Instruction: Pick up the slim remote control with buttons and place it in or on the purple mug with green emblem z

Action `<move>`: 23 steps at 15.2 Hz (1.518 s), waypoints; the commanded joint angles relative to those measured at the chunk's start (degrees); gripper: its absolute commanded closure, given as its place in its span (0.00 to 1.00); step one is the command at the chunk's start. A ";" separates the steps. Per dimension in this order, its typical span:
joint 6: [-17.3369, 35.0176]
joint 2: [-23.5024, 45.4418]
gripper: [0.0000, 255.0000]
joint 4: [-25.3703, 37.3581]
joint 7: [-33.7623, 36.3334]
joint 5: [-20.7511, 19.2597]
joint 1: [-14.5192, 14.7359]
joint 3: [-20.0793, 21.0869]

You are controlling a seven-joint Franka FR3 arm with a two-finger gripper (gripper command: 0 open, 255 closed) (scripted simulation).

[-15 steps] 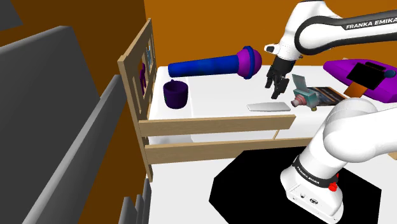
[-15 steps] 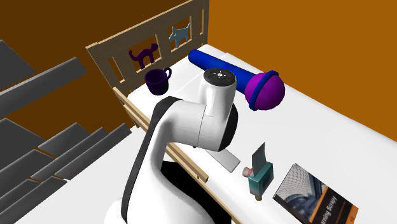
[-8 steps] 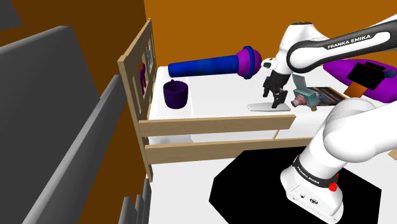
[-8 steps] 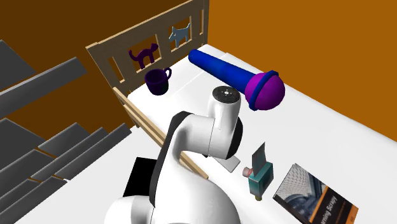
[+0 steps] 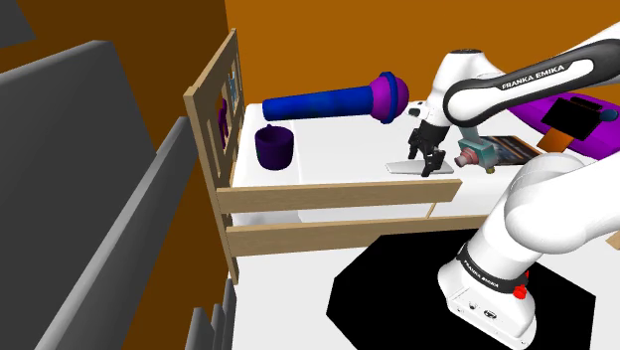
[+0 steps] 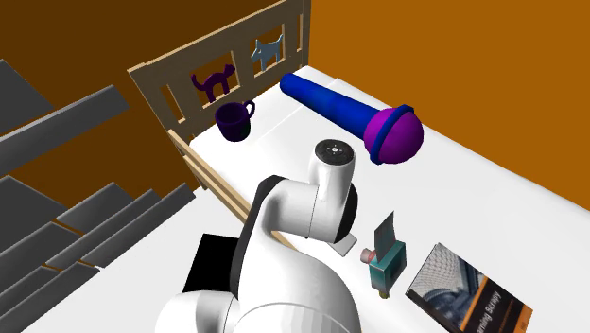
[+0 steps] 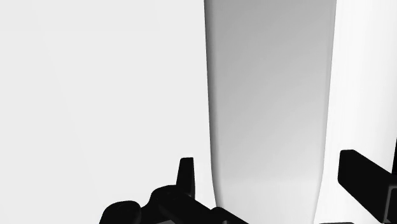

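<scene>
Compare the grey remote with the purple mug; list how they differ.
Colour: the remote is plain pale grey; the mug is dark purple. Pose: the remote lies flat; the mug stands upright. Place: the remote lies between the open gripper's fingers; the mug stands apart by the slatted wooden panel. Both rest on the white surface.

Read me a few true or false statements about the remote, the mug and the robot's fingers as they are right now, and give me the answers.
1. The grey remote lies flat on the white table. True.
2. The fingers are shut on the remote and hold it in the air. False: they stand apart on either side of it, and it lies on the table.
3. The purple mug stands upright near the wooden frame. True.
4. The big blue and purple microphone-shaped thing stands on end. False: it lies on its side on the table.
</scene>
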 commanded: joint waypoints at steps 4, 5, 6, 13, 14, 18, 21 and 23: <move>0.10 0.05 0.00 -0.04 0.00 -0.04 -0.01 -0.04; 0.10 0.05 0.00 -0.04 0.00 -0.04 -0.01 -0.04; 0.10 0.05 1.00 -0.04 0.00 -0.04 -0.01 -0.04; 0.10 0.06 1.00 -0.04 0.00 -0.03 -0.01 -0.04; 0.10 0.06 1.00 -0.04 0.00 -0.03 -0.01 -0.04; -3.31 -2.24 1.00 1.11 -0.15 0.89 -0.07 1.20; -6.56 -4.22 1.00 2.41 -0.31 1.85 -0.03 2.38; -8.63 -5.38 1.00 3.35 -0.41 2.49 0.04 3.15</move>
